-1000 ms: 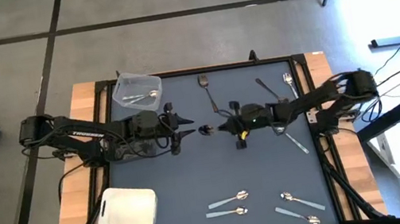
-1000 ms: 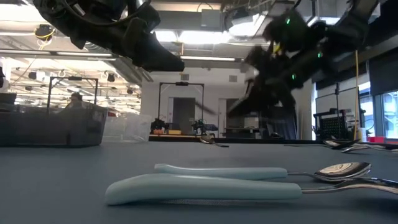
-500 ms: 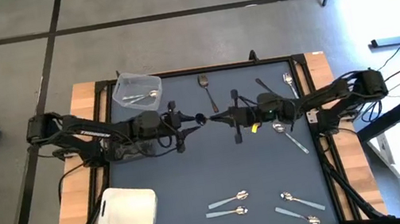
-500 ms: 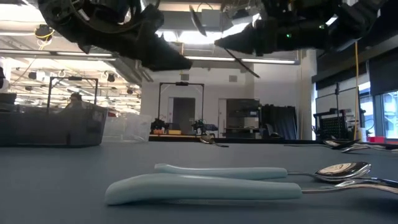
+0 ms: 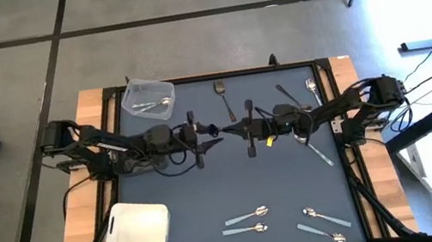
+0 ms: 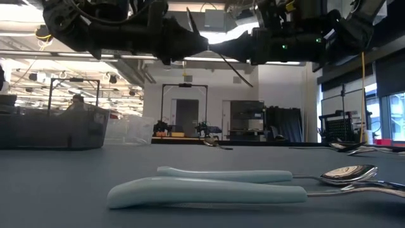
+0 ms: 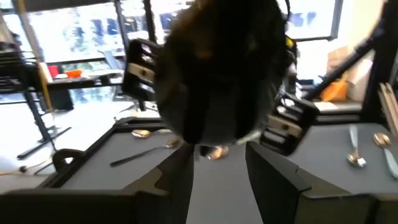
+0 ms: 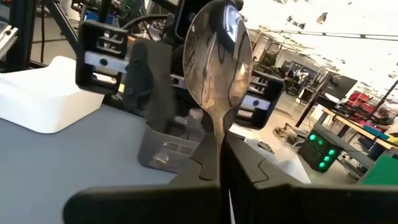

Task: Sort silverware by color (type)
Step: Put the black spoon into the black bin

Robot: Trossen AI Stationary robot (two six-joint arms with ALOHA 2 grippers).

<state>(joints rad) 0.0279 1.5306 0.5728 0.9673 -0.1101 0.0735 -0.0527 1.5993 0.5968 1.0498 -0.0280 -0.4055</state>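
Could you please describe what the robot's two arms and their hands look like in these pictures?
Both arms are dark, nearly black, built of slim jointed segments with black cables looping along them. The left hand and the right hand each end in two dark, blocky fingers. The right arm carries a small yellow tag and green indicator lights. Light grey plates mark the finger mounts.

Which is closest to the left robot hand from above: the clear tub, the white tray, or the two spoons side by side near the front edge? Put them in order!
Measured from the left gripper in the high view:
1. Clear tub, at the back left corner.
2. Pair of spoons, near the front edge, right of the tray.
3. White tray, at the front left.
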